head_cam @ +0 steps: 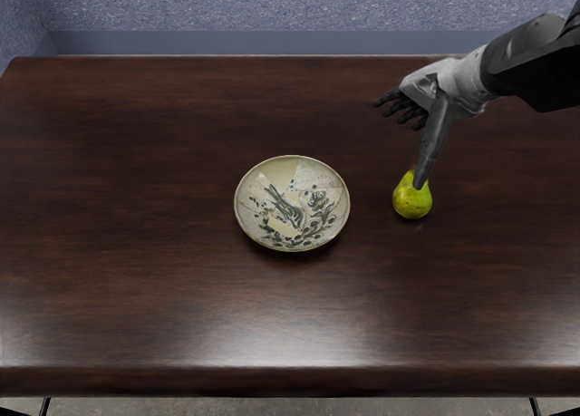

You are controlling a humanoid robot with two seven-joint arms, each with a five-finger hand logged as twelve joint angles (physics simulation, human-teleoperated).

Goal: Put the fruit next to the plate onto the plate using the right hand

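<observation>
Currently: the right robot hand (435, 94) is over the far right part of the tabletop (136, 280), and its arm, in a dark sleeve, enters from the upper right corner of the head view.

Hand state: not clenched, and grasping nothing. One long grey digit (432, 137) points almost straight down toward the pear. Its dark tip meets the top of the fruit in the picture, but this angle does not settle whether that is real contact or only overlap. The other fingers (400, 106) are dark and fan out loosely toward the picture's left, away from the fruit.

Pear (412, 200): yellow-green, upright, with the narrow end on top. It stands on the wood just to the right of the plate, with a strip of bare tabletop between the two. It is not on the plate.

Plate (240, 203): round and shallow, cream-coloured, with a dark grey-green painted pattern across its well. It sits near the middle of the tabletop.

Tabletop: dark brown glossy wood with soft highlights toward the front edge. A blue-grey speckled wall (272, 4) runs behind the far edge.
</observation>
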